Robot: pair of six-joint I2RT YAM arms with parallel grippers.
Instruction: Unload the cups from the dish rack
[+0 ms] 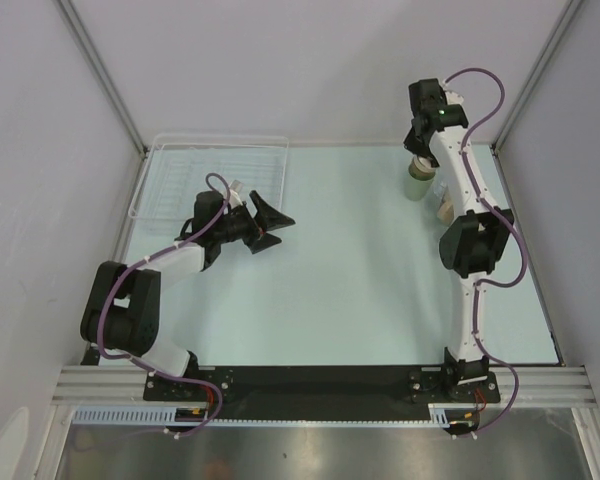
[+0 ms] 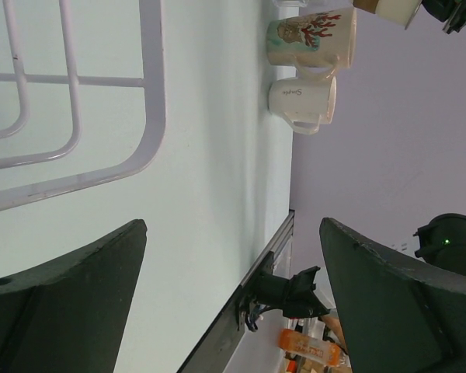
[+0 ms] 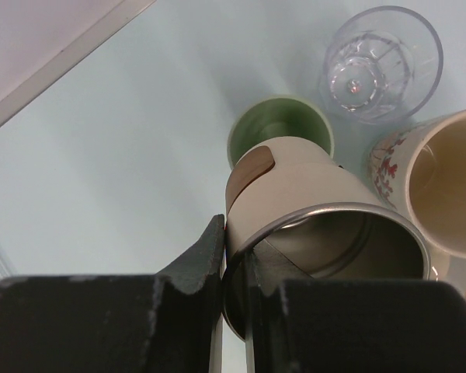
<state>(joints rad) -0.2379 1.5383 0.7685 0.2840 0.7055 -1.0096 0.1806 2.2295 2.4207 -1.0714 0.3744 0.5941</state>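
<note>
The cups are gathered at the far right side of the table (image 1: 330,290). A beige cup (image 3: 295,186) with a brown patch is held by its rim in the right gripper (image 3: 234,249). The fingers are pinched tight on the cup wall, one inside and one outside. The cup is held over a green cup (image 3: 279,128); whether the two touch cannot be told. A clear glass (image 3: 384,62) is seen just beside the green cup. A cream mug with red drawings (image 3: 431,183) is set next to them, and a white mug (image 2: 303,97) is right beside that one. The dish rack (image 1: 215,175) is placed at the far left corner of the table, well apart from the cups. The left gripper (image 1: 272,222) is held wide open near the rack's right edge, and nothing is gripped in it.
</note>
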